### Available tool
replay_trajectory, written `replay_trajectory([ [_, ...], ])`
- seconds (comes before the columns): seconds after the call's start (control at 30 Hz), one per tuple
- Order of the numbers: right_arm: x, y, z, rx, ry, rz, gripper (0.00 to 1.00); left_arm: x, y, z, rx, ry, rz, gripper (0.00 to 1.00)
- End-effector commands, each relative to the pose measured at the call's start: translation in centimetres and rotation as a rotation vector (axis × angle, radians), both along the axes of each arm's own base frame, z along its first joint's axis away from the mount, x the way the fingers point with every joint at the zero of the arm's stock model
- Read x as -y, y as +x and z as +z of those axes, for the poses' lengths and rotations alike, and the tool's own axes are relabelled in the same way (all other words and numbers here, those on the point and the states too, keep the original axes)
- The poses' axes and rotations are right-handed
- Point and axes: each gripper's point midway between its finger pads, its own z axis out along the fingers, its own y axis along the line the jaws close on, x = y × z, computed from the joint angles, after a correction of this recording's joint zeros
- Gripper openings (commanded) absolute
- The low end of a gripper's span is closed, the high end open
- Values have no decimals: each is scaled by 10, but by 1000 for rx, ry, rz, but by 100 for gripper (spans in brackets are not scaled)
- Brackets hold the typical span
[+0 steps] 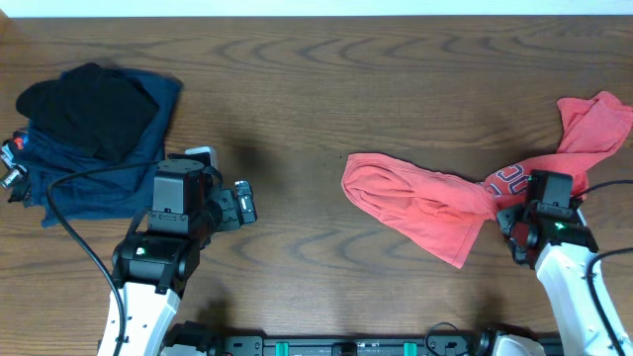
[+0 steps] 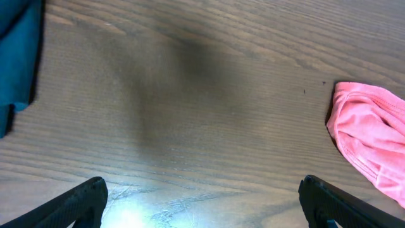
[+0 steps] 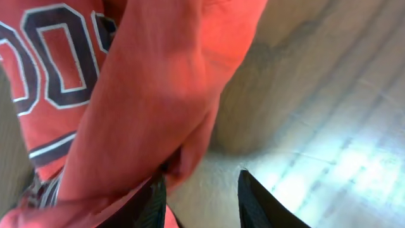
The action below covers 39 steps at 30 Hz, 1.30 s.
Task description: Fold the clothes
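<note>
Nearest the overhead camera, at the lower left, the left gripper [image 1: 246, 202] is seen over bare brown wooden table [image 1: 297, 89], its fingers spread wide and nothing held. At the lower right, the right gripper [image 1: 507, 221] is set against the crumpled coral-red short-sleeved T-shirt [image 1: 415, 198]. The shirt's long axis runs across the right half of the frame, from a rounded end at centre to a bunched end pointing to the upper right edge. A navy blue folded stack [image 1: 99, 188] topped by a black folded garment [image 1: 89, 114] lies at the upper left.

In the left wrist view, two black fingertips [image 2: 76, 206] are shown far apart at the bottom corners; the shirt's rounded end appears at the right edge.

In the right wrist view, the black fingers [image 3: 262, 202] are seen apart with table between them; red cloth with dark, white-edged lettering [image 3: 50, 57] is draped against the left one.
</note>
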Motion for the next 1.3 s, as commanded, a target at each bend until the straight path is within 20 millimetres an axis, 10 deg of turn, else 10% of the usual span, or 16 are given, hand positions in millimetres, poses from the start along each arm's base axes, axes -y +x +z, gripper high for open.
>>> replay_trajectory([
  [0.0,0,0,-11,-7,9,2,36,3,3,8,16,-11,-10,98],
  [0.1,1,8,-12,15,9,4,34,3,3,8,16,-11,-10,98],
  [0.23,-1,11,-13,25,19,9,1,3,3,8,16,-11,-10,98],
  [0.63,-9,27,1,63,3,192,1,3,3,8,16,-13,-8,98],
  [1.03,-35,104,166,495,-142,594,1,3,3,8,16,-13,-8,98],
  [1.27,-115,121,234,803,-132,1083,1,3,5,10,27,-14,-8,98],
])
